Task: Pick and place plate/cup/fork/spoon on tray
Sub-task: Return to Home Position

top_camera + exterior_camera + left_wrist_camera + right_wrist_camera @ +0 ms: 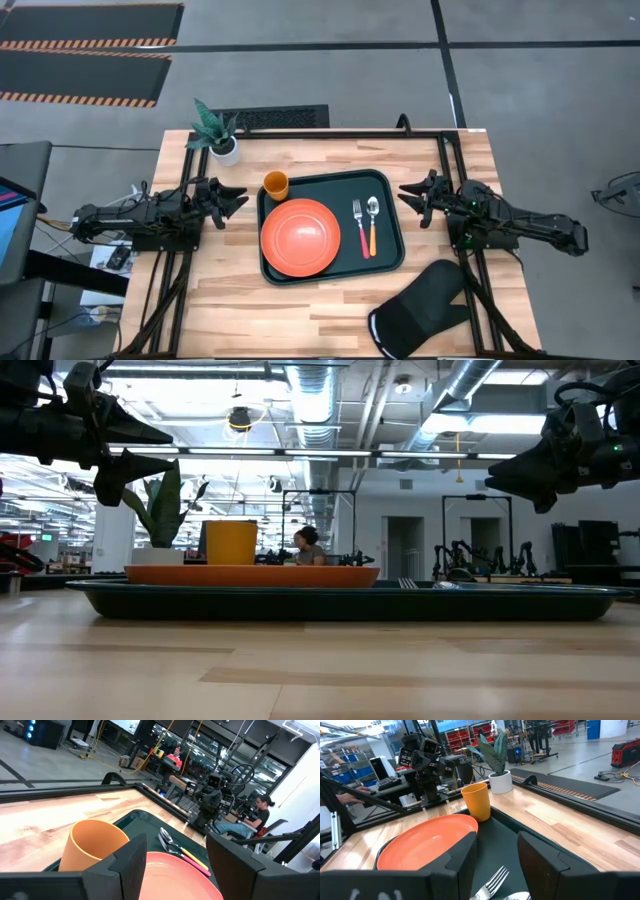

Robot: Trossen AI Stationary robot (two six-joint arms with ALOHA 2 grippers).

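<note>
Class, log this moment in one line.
plate, cup, fork, spoon on tray; left gripper open beside tray; right gripper open beside tray

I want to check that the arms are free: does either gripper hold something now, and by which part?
Nothing is held. The left gripper and the right gripper are both open and empty, one on each side of the tray.

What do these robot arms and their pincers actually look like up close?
The left arm and the right arm are both slim, matte black and built from jointed segments. Thin cables trail near the left arm's base. Each arm ends in two blocky, angular black jaws with flat inner faces.
</note>
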